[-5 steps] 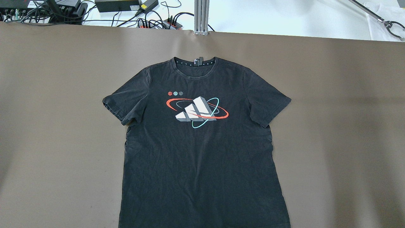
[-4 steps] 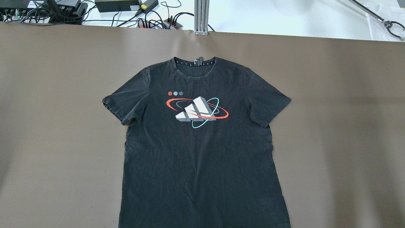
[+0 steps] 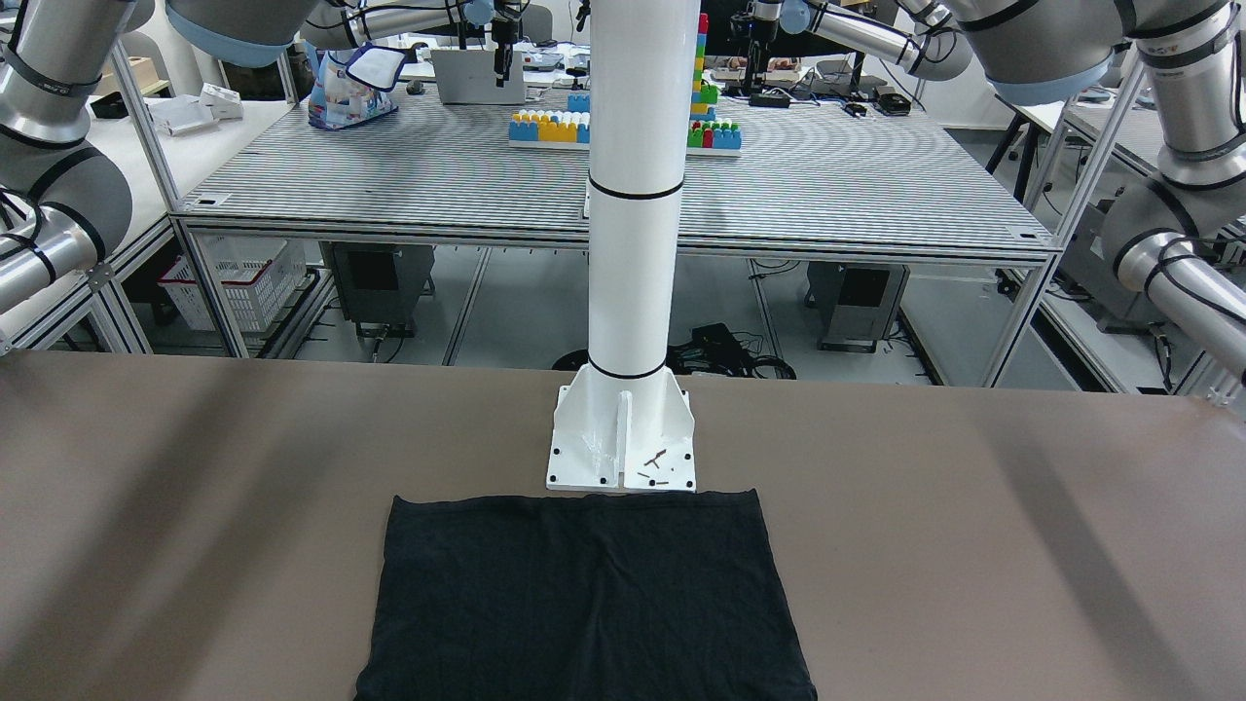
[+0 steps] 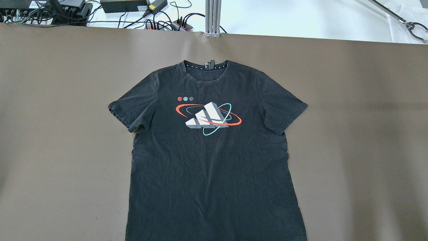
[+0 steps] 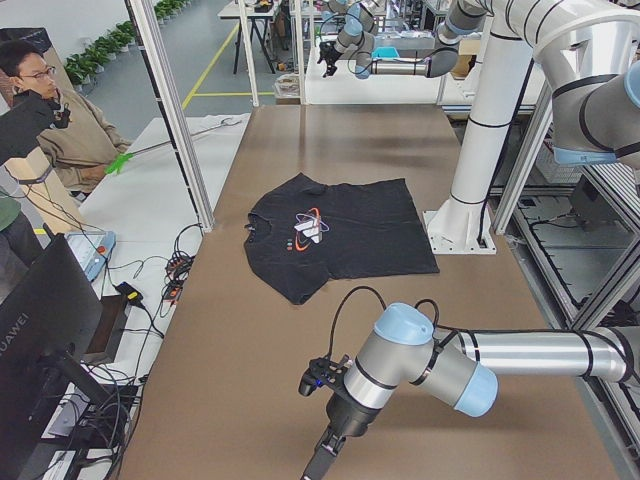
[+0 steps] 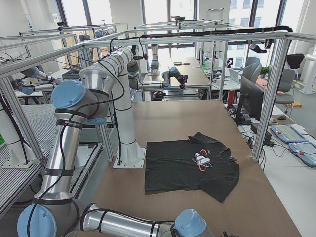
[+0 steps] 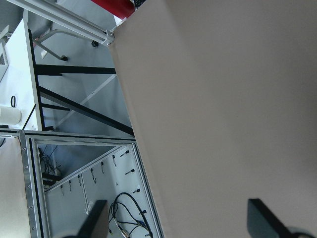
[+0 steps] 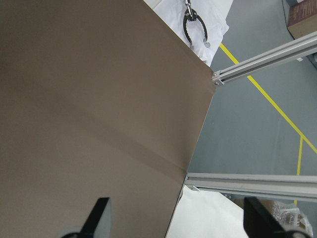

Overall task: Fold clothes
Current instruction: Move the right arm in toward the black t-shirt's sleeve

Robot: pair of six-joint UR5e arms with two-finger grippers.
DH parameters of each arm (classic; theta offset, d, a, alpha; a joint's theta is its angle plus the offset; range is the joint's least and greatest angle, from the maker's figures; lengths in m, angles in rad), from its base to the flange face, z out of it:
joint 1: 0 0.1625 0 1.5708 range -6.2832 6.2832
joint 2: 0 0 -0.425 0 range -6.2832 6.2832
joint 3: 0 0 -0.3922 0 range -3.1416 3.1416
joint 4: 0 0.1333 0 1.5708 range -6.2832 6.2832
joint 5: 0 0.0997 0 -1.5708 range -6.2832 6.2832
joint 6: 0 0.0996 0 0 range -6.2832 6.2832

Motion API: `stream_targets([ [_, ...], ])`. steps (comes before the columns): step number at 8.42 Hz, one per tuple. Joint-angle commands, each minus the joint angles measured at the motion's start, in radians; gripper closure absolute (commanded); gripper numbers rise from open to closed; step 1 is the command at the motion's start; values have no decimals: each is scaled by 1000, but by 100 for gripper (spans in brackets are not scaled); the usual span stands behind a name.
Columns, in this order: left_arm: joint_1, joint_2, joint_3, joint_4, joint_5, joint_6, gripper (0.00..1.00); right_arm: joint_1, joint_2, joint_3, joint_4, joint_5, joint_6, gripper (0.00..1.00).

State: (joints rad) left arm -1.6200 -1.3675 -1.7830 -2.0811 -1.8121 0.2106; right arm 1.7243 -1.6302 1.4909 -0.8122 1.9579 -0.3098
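Black T-shirt [image 4: 207,160] lies flat, face up, unfolded, in the middle of the brown surface [image 4: 361,140], both short sleeves spread out sideways. Collar points away from the robot, hem toward it. In the front-facing view the hem runs right along the near edge of the white pillar's [image 3: 633,195] base plate [image 3: 623,453]: touching or a hair over it, can't tell which. Shirt is wider than that plate. Chest print [image 4: 209,117]: white slanted bars crossed by a red ring and a teal ring, three small dots up and to the side. Fabric is thin and lightly wrinkled. Both pincers are well apart from the shirt. Left pincer [image 7: 178,223] is spread wide and empty: two dark fingertips [image 7: 94,220] at the bottom of its wrist view, bare surface and the surface's edge between them, aluminium frame and loose cables past that edge. From the left-end camera the left arm hangs high over the near end of the surface, pincer pointing down. Right pincer [image 8: 178,218] is also spread wide and empty, over bare surface near a corner. Beyond that corner: an aluminium profile [image 8: 267,64] and a black grabber tool [image 8: 194,27] on white cloth. Operator [image 5: 55,120] sits off the side across from the robot.
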Motion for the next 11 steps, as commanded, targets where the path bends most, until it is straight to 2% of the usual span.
stream_targets([
  [1,-1,4,2,-5,-12,-2,0,-78,4,5,-1,73,243,6],
  [6,-1,7,1,-7,-10,-2,0,-337,127,9,-2,366,894,6],
  [8,-1,7,4,-7,-10,-2,0,-527,177,6,68,337,1085,6],
  [11,2,5,8,-7,-10,-46,0,-714,284,-6,41,115,1335,6],
])
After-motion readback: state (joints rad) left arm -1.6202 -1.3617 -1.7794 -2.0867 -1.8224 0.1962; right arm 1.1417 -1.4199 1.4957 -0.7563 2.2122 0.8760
